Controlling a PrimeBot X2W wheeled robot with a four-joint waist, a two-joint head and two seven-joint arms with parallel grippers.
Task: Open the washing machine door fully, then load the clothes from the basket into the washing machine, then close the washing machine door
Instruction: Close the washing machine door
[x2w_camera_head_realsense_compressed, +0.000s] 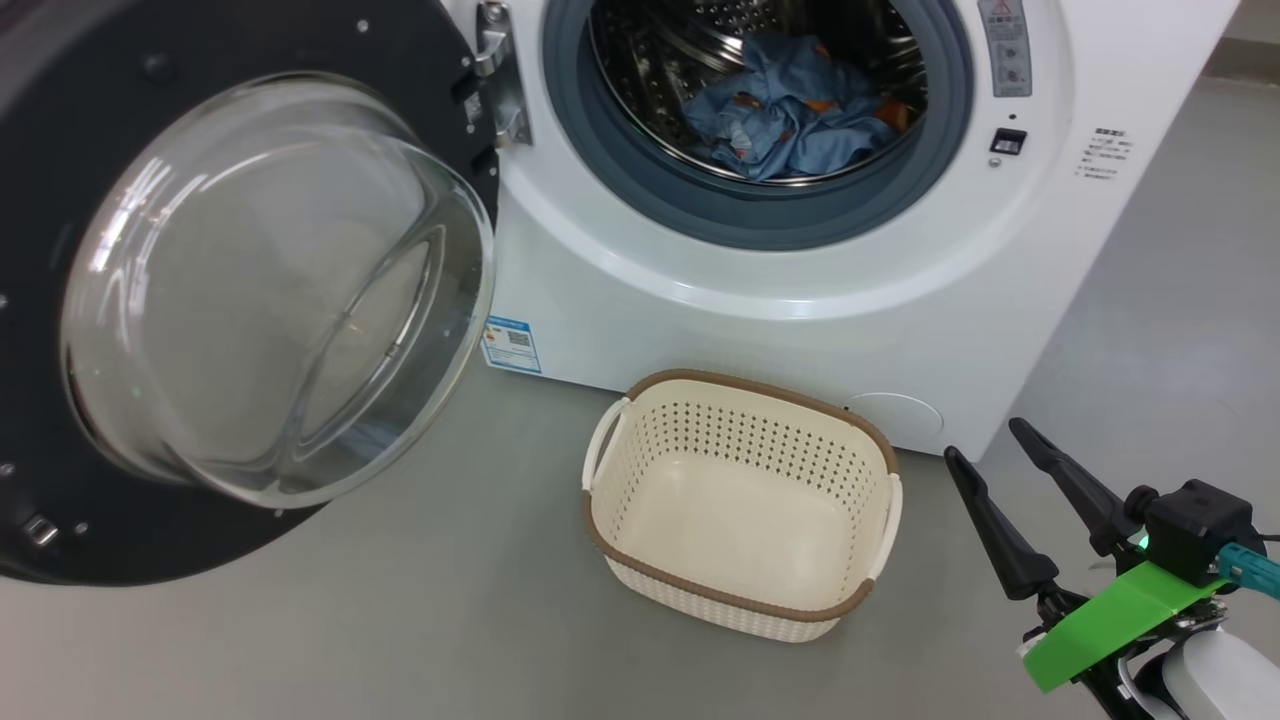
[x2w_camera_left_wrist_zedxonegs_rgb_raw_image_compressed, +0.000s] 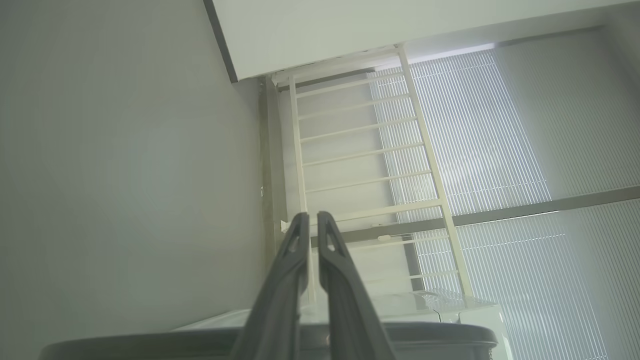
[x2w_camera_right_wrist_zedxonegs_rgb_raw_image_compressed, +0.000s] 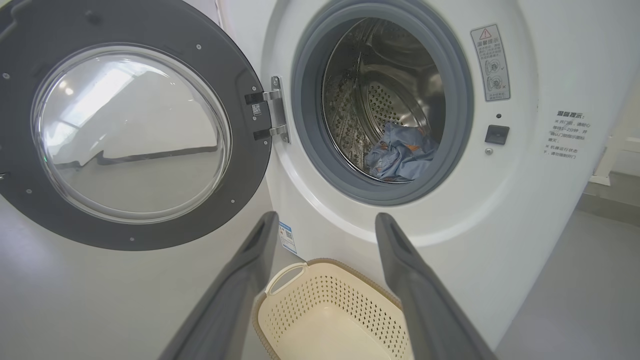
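With the clothes (x2w_camera_head_realsense_compressed: 790, 120) in the drum (x2w_camera_head_realsense_compressed: 650, 50) and the basket (x2w_camera_head_realsense_compressed: 760, 385) empty, the washing machine door (x2w_camera_head_realsense_compressed: 240, 290) (swung wide) is seen well left of the spread-open right gripper (x2w_camera_head_realsense_compressed: 983, 440), so the empty, closed left gripper (x2w_camera_left_wrist_zedxonegs_rgb_raw_image_compressed: 312, 216) is judged nearer.

Even, bright indoor light, shadows soft; glass bowl of the washing machine door (x2w_camera_head_realsense_compressed: 270, 290) carries window reflections; left wrist view hazy, washed out, backlit by bright blinds (x2w_camera_left_wrist_zedxonegs_rgb_raw_image_compressed: 500, 140); right wrist view sharp but bends at edges, fingers (x2w_camera_right_wrist_zedxonegs_rgb_raw_image_compressed: 235, 295) soft
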